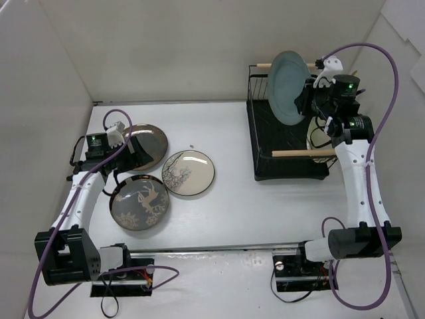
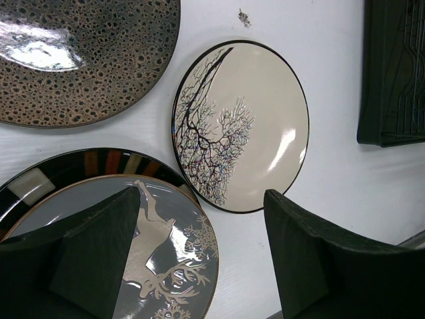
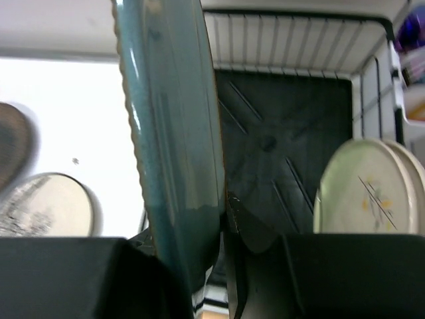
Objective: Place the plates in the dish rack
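Observation:
My right gripper (image 1: 304, 102) is shut on the rim of a teal plate (image 1: 288, 86) and holds it upright on edge above the black wire dish rack (image 1: 260, 143). In the right wrist view the teal plate (image 3: 172, 133) stands between my fingers, over the rack's tray (image 3: 285, 153). Two cream plates (image 3: 372, 193) stand at the rack's right side. My left gripper (image 1: 128, 161) is open and empty (image 2: 206, 262), above the edge of a grey deer plate (image 2: 153, 252) that lies on a dark-rimmed plate (image 2: 73, 166). A brown speckled plate (image 2: 80, 60) and a cream tree-motif plate (image 2: 242, 126) lie flat nearby.
The rack has a wooden rod handle at its near side (image 1: 302, 153) and another at its far side (image 1: 262, 65). White walls enclose the table at the back and both sides. A purple cable (image 1: 392, 100) loops over the right arm. A rack corner (image 2: 395, 73) shows in the left wrist view.

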